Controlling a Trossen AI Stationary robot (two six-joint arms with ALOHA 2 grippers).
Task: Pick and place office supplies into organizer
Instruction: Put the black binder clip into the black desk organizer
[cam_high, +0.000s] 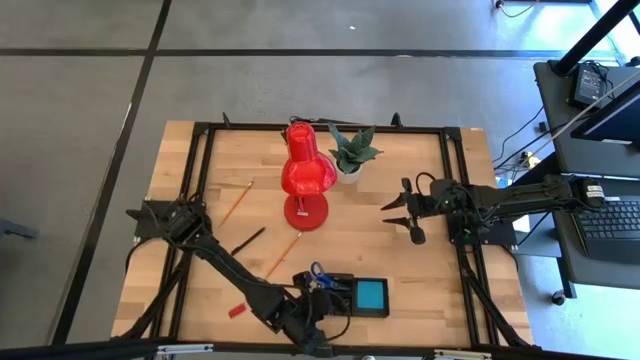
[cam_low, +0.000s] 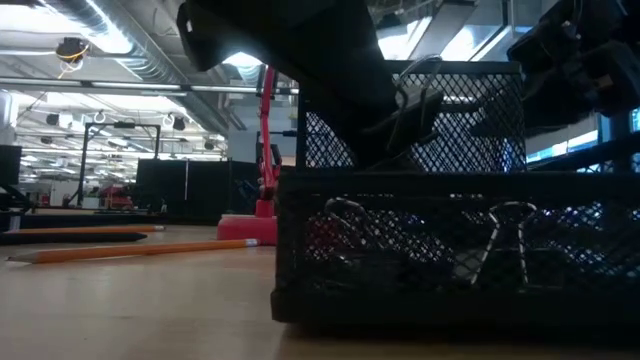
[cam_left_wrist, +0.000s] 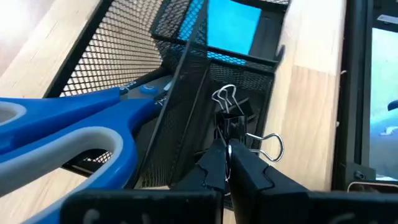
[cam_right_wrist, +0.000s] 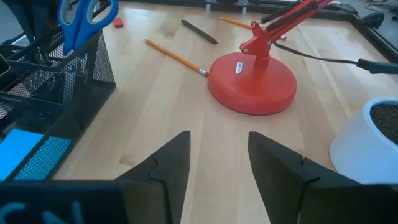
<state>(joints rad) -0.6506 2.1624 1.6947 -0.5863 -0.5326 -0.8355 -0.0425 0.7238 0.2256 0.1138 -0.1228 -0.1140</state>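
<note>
The organizer (cam_high: 352, 279) is a black mesh tray at the near edge, with a blue note pad (cam_high: 372, 295) in one compartment and blue-handled scissors (cam_left_wrist: 74, 124) standing handles-up in a taller one. My left gripper (cam_left_wrist: 227, 155) hovers over it, shut on a black clip (cam_left_wrist: 234, 127). Other clips (cam_low: 505, 240) lie inside the tray. Two orange pencils (cam_high: 237, 203) (cam_high: 283, 255), a black pen (cam_high: 248, 240) and a small red block (cam_high: 237, 310) lie on the wood. My right gripper (cam_high: 398, 205) waits open at the right, holding nothing. My left gripper pinches the clip's near end (cam_left_wrist: 231, 142) between its two fingertips, which slant down from the table's near left side. The clip's wire loops (cam_left_wrist: 268, 146) stick out beyond the fingers. It hangs clear above a compartment of the tray; the fingers hide the exact spot.
A red desk lamp (cam_high: 305, 175) stands mid-table with its round base (cam_right_wrist: 252, 84) close to one pencil. A potted plant (cam_high: 352, 150) in a white pot sits behind it. A black frame (cam_high: 200, 128) borders the tabletop.
</note>
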